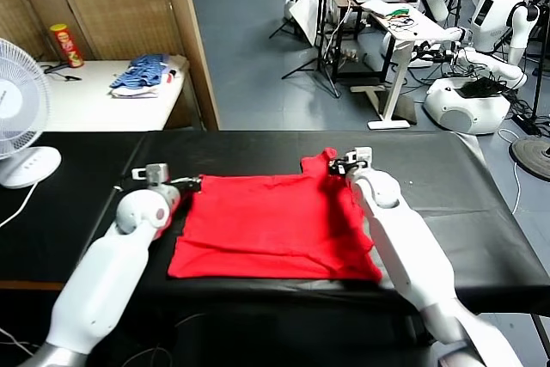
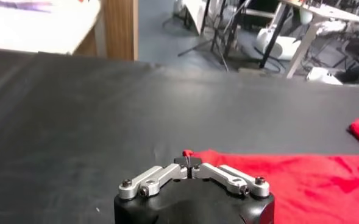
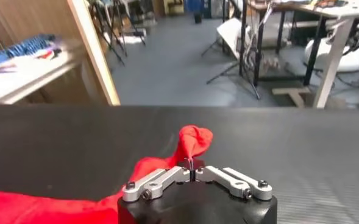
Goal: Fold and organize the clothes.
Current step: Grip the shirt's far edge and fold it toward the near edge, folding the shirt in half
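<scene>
A red T-shirt (image 1: pixel 275 225) lies spread plain-side up on the black table (image 1: pixel 464 204), its near hem close to the table's near edge, about midway between the side edges. At the shirt's far left corner the left gripper (image 1: pixel 194 183) is pinched tight on a scrap of red cloth. At the far right corner the right gripper (image 1: pixel 335 167) is clamped on a bunched-up peak of the fabric, raised a little off the tabletop. Farther back on the left, a white side table (image 1: pixel 94 105) carries a blue-and-white cloth heap (image 1: pixel 142 75) and a red-and-yellow can (image 1: pixel 65 45); a white fan (image 1: pixel 17 118) stands at the left edge.
</scene>
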You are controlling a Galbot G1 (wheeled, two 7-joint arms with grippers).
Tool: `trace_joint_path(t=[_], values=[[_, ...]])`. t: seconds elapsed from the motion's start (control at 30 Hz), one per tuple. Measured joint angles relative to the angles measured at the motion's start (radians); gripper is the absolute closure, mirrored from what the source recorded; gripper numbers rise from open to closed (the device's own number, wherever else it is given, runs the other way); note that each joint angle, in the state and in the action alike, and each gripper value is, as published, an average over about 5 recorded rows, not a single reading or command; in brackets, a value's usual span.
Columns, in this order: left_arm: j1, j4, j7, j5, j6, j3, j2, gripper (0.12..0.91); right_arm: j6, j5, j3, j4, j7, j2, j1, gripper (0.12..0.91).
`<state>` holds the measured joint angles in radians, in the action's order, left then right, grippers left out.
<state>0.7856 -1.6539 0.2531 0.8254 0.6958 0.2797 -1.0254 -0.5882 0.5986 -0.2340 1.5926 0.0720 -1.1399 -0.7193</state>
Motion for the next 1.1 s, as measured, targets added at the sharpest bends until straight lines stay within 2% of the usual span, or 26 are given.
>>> trace_joint_path(t=[0.1, 0.27, 0.37, 0.5, 0.7, 1.0, 1.1], values=[[0.05, -0.068, 0.009, -0.001, 0.003, 0.02, 0.019, 0.904, -0.02, 0.001, -0.018, 0.092, 0.025, 0.038, -0.064, 0.903], [0.142, -0.169, 0.029, -0.023, 0.0, 0.056, 0.043, 0.904, -0.069, -0.005, -0.039, 0.212, 0.088, 0.08, -0.16, 0.903], [0.197, -0.222, 0.048, -0.035, 0.001, 0.078, 0.053, 0.904, -0.102, -0.01, -0.053, 0.275, 0.101, 0.098, -0.214, 0.903], [0.264, -0.288, 0.054, -0.046, 0.016, 0.106, 0.067, 0.904, -0.141, -0.029, -0.074, 0.35, 0.101, 0.117, -0.291, 0.903], [0.356, -0.39, 0.052, -0.073, 0.039, 0.138, 0.082, 0.904, -0.148, -0.043, -0.105, 0.427, 0.094, 0.126, -0.407, 0.903], [0.516, -0.48, 0.036, -0.167, 0.035, 0.167, 0.069, 0.904, -0.148, -0.072, -0.111, 0.45, 0.079, 0.114, -0.498, 0.896], [0.555, -0.489, 0.027, -0.191, 0.035, 0.167, 0.056, 0.904, -0.148, -0.068, -0.123, 0.466, 0.069, 0.116, -0.516, 0.808]])
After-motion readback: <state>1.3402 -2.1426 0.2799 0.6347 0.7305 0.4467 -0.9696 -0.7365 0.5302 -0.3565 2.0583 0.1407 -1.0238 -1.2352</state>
